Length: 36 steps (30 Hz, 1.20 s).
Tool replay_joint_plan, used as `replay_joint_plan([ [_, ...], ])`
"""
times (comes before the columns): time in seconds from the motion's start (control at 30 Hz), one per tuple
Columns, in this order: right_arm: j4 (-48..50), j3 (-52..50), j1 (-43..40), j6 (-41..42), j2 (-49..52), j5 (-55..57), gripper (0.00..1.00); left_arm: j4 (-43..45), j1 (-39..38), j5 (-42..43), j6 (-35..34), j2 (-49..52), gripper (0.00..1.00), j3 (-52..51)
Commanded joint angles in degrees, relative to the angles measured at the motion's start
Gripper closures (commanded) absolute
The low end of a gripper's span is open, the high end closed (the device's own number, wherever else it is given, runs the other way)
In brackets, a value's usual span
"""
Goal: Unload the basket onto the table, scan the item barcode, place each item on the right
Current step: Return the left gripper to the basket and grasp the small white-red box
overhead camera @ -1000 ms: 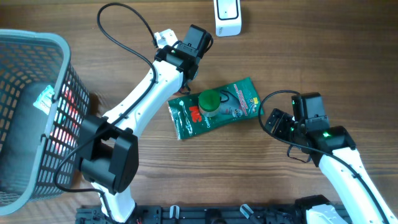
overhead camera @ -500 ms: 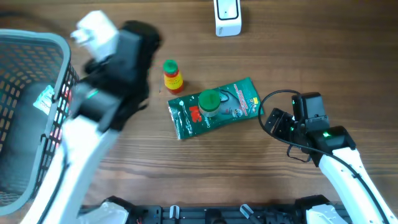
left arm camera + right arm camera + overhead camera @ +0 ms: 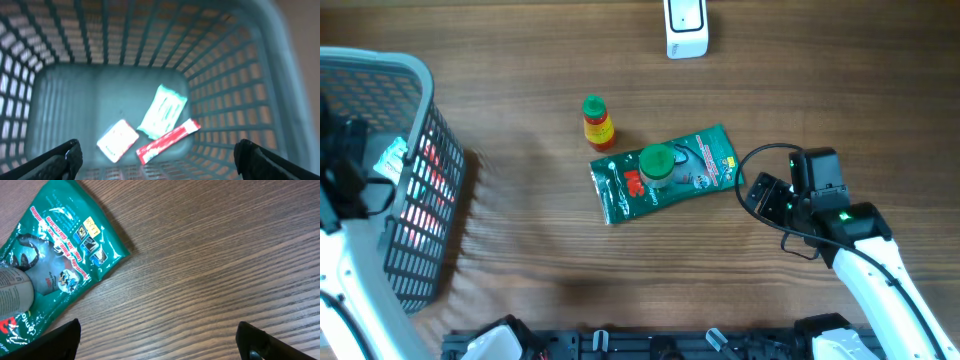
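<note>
A small bottle point(image 3: 597, 122) with a green cap and a red and yellow label stands upright on the wood. Beside it lies a green pouch point(image 3: 692, 160) with a green-lidded jar point(image 3: 656, 166) resting on it. The white scanner point(image 3: 686, 28) sits at the table's far edge. My left gripper point(image 3: 160, 161) hangs open above the inside of the basket point(image 3: 235, 75), holding nothing. My right gripper point(image 3: 160, 341) is open over bare wood, just right of the green pouch point(image 3: 60, 275), with nothing between its fingers point(image 3: 57, 340).
The grey mesh basket point(image 3: 390, 62) fills the left side of the table, and my left arm point(image 3: 345, 170) is over it. On its floor lie a white packet point(image 3: 118, 140), a pale green packet point(image 3: 163, 111) and a red stick packet point(image 3: 168, 141).
My left arm has swung from the table's middle to over the basket, and its jaws have opened wider. The small bottle now stands uncovered beside the pouch. The right arm has not moved.
</note>
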Motion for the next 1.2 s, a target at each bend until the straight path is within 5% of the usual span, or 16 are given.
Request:
replay_joint_plan([
  [0.0, 0.74, 0.52, -0.24, 0.22, 0.39, 1.18, 0.00, -1.09, 9.51, 13.42, -0.33, 4.11, 0.13, -5.03],
  [0.03, 0.83, 0.52, -0.24, 0.20, 0.39, 1.20, 0.00, -0.59, 10.75, 13.42, -0.33, 5.01, 0.21, -6.82],
  [0.13, 0.90, 0.52, -0.24, 0.17, 0.39, 1.20, 0.00, 5.11, 13.25, 13.42, -0.31, 7.98, 0.21, -15.58],
  [0.3, 1.11, 0.52, -0.24, 0.17, 0.61, 1.20, 0.00, 16.22, 13.79, 15.67, 4.20, 13.99, 0.00, -25.53],
  [0.57, 2.58, 0.52, -0.24, 0.22, 3.58, 1.18, 0.00, 20.83, 13.27, 20.79, 22.34, 27.93, 0.00, -26.36],
  [0.77, 2.69, 0.52, -0.24, 0.17, 7.19, 1.18, 0.00, 21.31, 12.74, 20.68, 23.98, 32.11, 0.00, -26.38],
  [1.0, 2.80, 0.52, -0.24, 0.20, 8.63, 1.16, 0.00, 17.09, 12.83, 20.46, 24.00, 31.82, 0.55, -25.75],
  [1.17, 2.80, 0.52, -0.24, 0.17, 8.61, 0.72, 0.00, 10.75, 12.81, 20.44, 23.98, 30.45, 0.66, -20.22],
])
